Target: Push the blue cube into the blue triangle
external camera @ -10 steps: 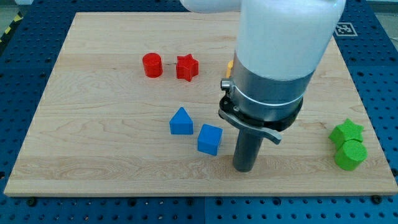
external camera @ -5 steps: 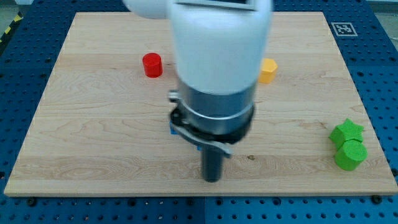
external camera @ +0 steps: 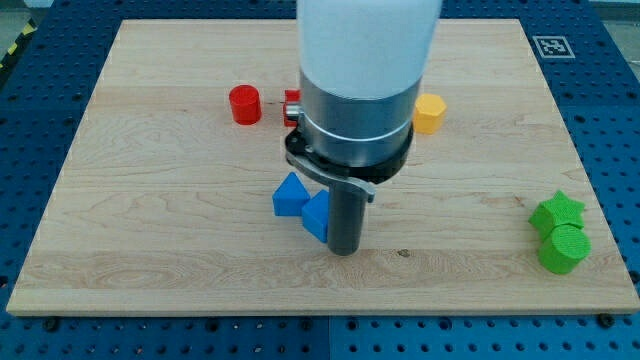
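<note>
Blue cube (external camera: 316,215), near the middle of the board and slightly toward its bottom edge, lies against the blue triangle (external camera: 290,195) on that block's right. My tip (external camera: 343,250), a plain rod with no jaws to open or close, appears to touch the cube's right side. Risk, as a judgement: an off-centre push could spin the cube past the triangle. Toward the top edge: red cylinder (external camera: 244,104), yellow block (external camera: 430,113). Right edge: green star (external camera: 557,211), green cylinder (external camera: 564,248).

A pale wooden board (external camera: 150,220) lies on a blue perforated table (external camera: 30,130). Near the view's top right corner sits 1 black-and-white marker tag (external camera: 557,46). Light is even.
</note>
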